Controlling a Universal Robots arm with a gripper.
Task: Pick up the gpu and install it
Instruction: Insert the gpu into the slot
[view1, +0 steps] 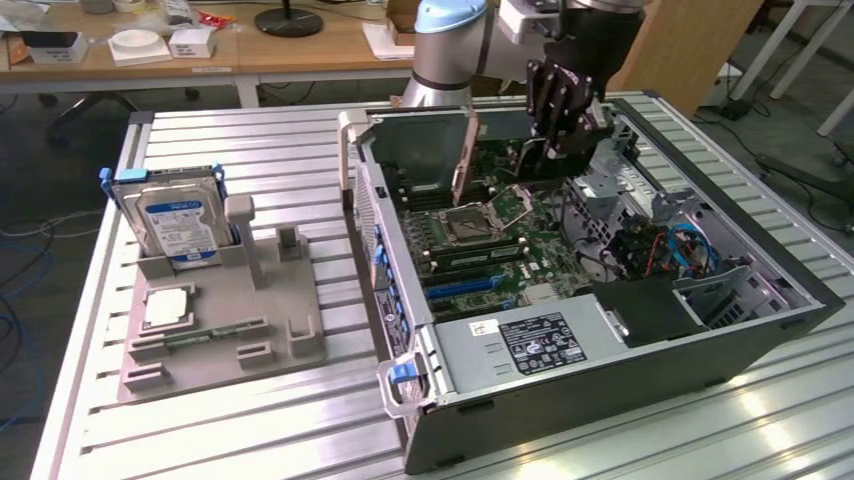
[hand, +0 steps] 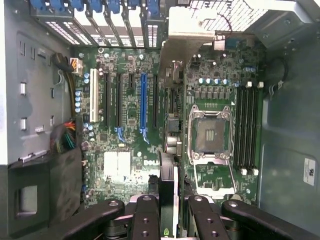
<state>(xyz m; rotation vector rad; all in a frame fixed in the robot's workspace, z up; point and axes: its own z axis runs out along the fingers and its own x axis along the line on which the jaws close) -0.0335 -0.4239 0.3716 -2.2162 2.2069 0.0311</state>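
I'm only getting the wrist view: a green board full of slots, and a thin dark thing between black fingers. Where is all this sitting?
Observer: The board is inside a computer case that lies open on its side on a slatted metal table.
Operator: Is anything else on that table?
Observer: Yes. A grey holder sits to the exterior view's left of the case, with a hard drive standing upright in it.
Operator: And where is the arm?
Observer: It reaches down from above. The gripper, holding the gpu, hangs over the far end of the case in the exterior view.
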